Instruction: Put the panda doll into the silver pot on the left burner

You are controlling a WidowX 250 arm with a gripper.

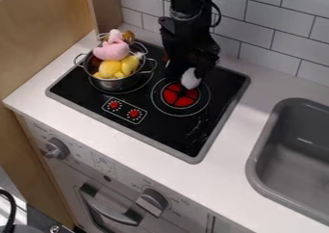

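Over the back part of the right burner hangs the black gripper [184, 69], pointing down. Right at its lower end is the white part of the panda doll [191, 79], at the edge of the red burner centre; the doll's dark parts blend with the gripper and the black stove. The silver pot [117, 84] stands on the left burner, to the gripper's left. It holds yellow plush toys, with a pink plush toy on top and a brown one behind.
The black stove top [168, 139] has a raised grey rim and two red knobs at its front. A grey sink [257, 152] is set into the white counter at the right. Behind runs a white tiled wall [260, 34], and a wooden panel [45, 39] stands at the left.
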